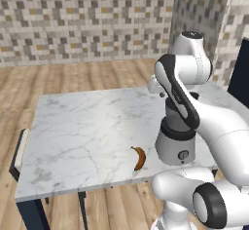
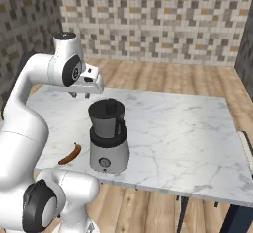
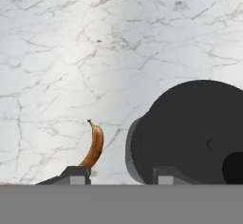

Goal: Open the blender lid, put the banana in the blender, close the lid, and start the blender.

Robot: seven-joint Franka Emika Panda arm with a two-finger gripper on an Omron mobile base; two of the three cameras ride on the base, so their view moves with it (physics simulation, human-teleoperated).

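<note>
We'd pinch the blender lid (image 2: 107, 107) by its stiff little knob; our gripper (image 3: 121, 174) hovers narrow, holding nothing.

Orange-brown banana (image 1: 139, 158) with dark tips; grey blender (image 2: 108, 138) with black lid (image 2: 107, 107); white, grey-veined marble table (image 1: 87, 126).

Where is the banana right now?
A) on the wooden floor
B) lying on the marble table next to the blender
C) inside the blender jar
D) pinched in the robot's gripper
B: the banana lies flat on the marble table, just beside the blender, whose lid is on the jar.
</note>
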